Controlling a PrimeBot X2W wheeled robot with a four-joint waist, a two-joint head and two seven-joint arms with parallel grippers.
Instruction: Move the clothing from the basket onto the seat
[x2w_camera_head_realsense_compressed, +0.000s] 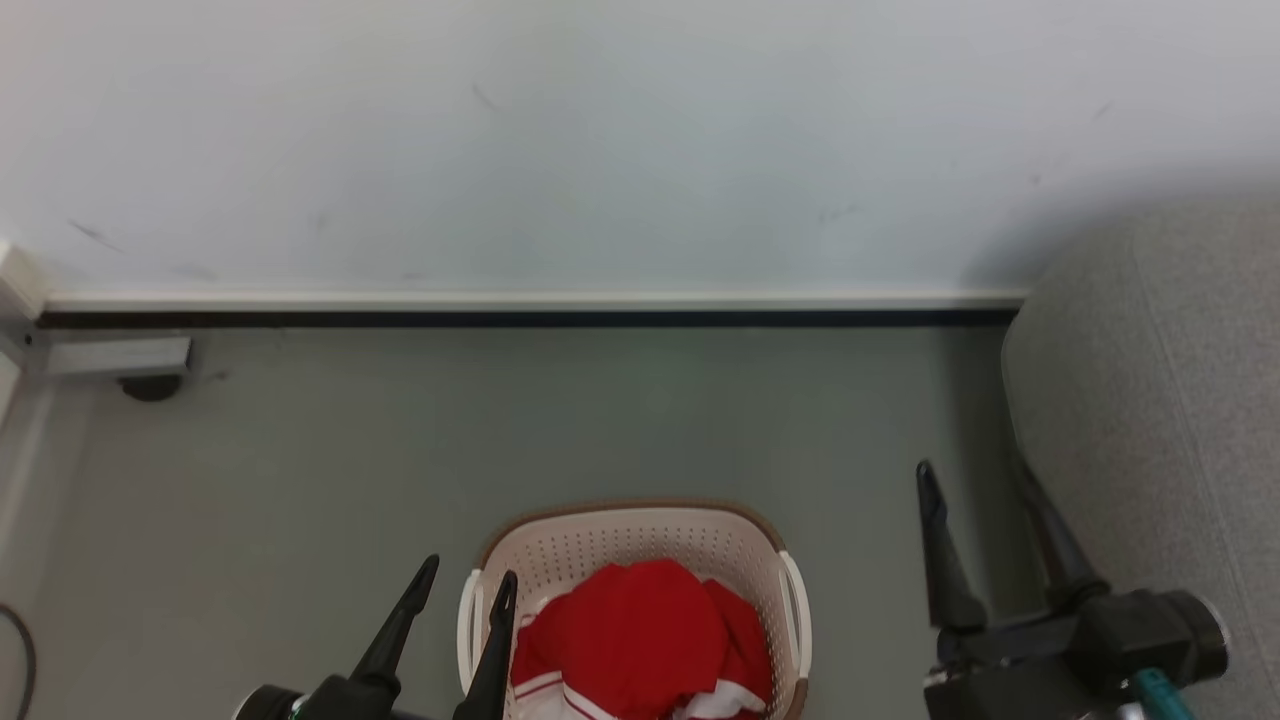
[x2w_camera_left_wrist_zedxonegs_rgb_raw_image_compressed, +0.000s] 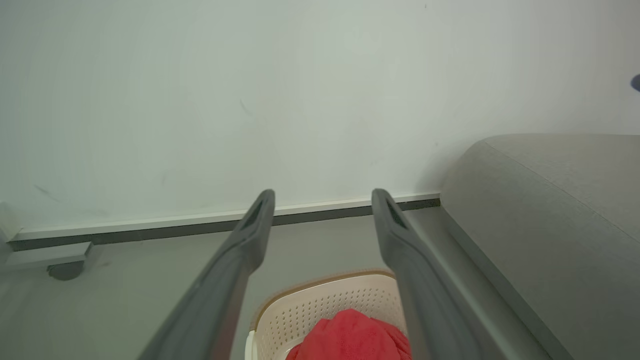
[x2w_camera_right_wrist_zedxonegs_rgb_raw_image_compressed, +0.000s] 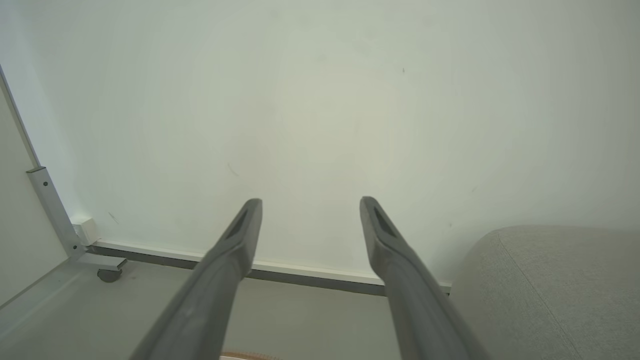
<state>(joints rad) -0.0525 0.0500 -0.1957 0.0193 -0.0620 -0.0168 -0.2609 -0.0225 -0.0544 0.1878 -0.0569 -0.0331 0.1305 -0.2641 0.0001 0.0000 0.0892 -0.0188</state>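
Observation:
The cream basket (x2w_camera_head_realsense_compressed: 640, 535) with a brown rim stands on the grey floor at the bottom centre, holding bunched red clothing (x2w_camera_head_realsense_compressed: 640, 635) with white bands. In the left wrist view the basket (x2w_camera_left_wrist_zedxonegs_rgb_raw_image_compressed: 325, 307) and the clothing (x2w_camera_left_wrist_zedxonegs_rgb_raw_image_compressed: 352, 337) lie below and between my fingers. My left gripper (x2w_camera_head_realsense_compressed: 468, 578) is open, hovering above the basket's left handle. To the right of the basket my right gripper (x2w_camera_head_realsense_compressed: 975, 475) is open and empty beside the grey seat (x2w_camera_head_realsense_compressed: 1160, 400). The seat (x2w_camera_left_wrist_zedxonegs_rgb_raw_image_compressed: 550, 225) fills the right of both wrist views, seat (x2w_camera_right_wrist_zedxonegs_rgb_raw_image_compressed: 550, 290).
A white wall (x2w_camera_head_realsense_compressed: 600, 140) with a pale baseboard (x2w_camera_head_realsense_compressed: 530, 300) runs behind the basket. A metal frame leg with a caster (x2w_camera_head_realsense_compressed: 150, 385) stands at the far left. A dark cable (x2w_camera_head_realsense_compressed: 20, 650) curls at the left edge.

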